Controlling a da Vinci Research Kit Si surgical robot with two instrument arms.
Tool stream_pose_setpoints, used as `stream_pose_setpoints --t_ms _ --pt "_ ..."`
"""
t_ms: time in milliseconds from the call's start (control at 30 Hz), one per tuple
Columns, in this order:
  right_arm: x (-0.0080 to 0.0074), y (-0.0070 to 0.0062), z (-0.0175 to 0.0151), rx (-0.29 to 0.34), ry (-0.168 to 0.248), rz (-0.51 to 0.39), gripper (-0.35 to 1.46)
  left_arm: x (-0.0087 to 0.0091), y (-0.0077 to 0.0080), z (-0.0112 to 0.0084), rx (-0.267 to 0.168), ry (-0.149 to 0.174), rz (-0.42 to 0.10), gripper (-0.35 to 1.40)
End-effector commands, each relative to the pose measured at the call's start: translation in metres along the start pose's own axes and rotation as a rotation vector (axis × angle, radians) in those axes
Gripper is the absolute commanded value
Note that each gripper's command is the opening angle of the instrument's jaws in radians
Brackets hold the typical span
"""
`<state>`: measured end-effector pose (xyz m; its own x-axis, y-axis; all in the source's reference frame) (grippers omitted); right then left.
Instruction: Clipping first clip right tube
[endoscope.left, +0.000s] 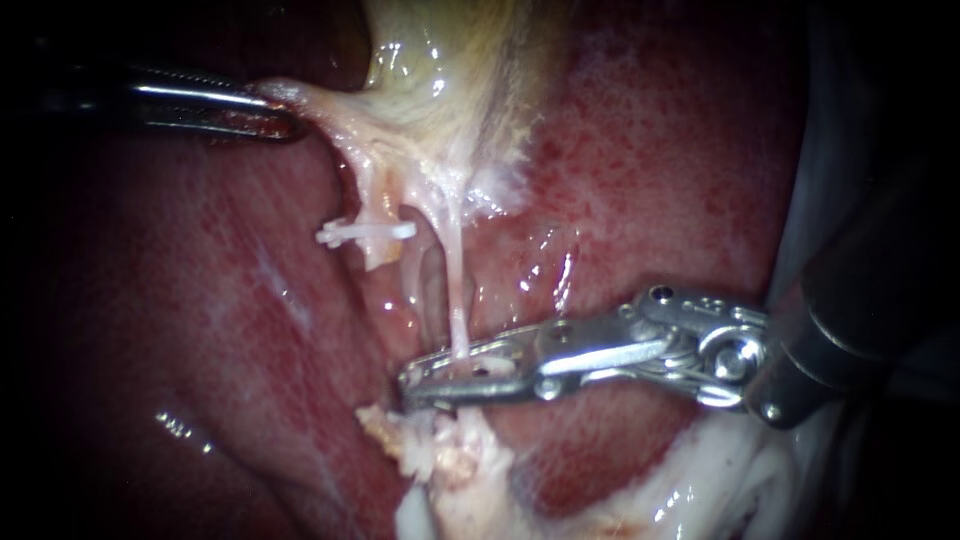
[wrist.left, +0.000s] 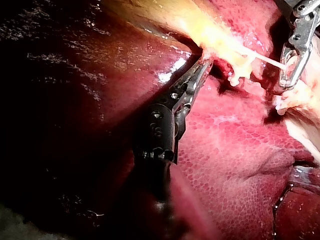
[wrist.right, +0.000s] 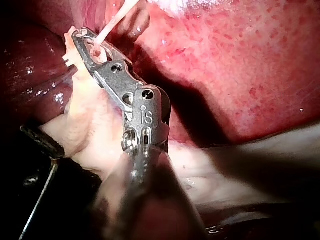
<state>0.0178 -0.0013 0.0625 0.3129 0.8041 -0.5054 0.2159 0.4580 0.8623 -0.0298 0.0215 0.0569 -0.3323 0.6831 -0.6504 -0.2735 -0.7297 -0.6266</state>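
The thin pale right tube (endoscope.left: 458, 285) runs down from the yellowish gallbladder (endoscope.left: 450, 70) into my right instrument (endoscope.left: 450, 375). Its slotted metal jaws lie across the tube and are shut on it just above a lump of white fatty tissue (endoscope.left: 450, 455). The left tube (endoscope.left: 378, 205) carries a white clip (endoscope.left: 365, 233). My left instrument (endoscope.left: 275, 110) is shut on a stretched fold of gallbladder tissue at the upper left. In the right wrist view the tube (wrist.right: 112, 22) enters the jaws (wrist.right: 87, 42) near their tip. The left wrist view shows the left instrument (wrist.left: 202, 65) gripping tissue.
Red mottled liver (endoscope.left: 650, 170) lies behind the tubes and to both sides. Pale white tissue (endoscope.left: 720, 480) lies under the right instrument's wrist. My right instrument (wrist.left: 289, 70) shows ahead of the left jaws in the left wrist view. A thin pale wire (wrist.right: 40, 200) lies beside the right shaft.
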Motion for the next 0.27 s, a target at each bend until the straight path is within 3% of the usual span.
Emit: stream_pose_setpoints --t_ms 33,267 --pt "-0.0002 0.0001 0.0000 0.002 -0.002 0.000 -0.35 0.0000 0.0000 0.0000 0.000 0.000 0.000 -0.35" --pt "-0.0003 0.0002 -0.0001 0.002 -0.005 -0.001 -0.35 0.0000 0.0000 0.0001 0.000 0.000 0.000 -0.35"
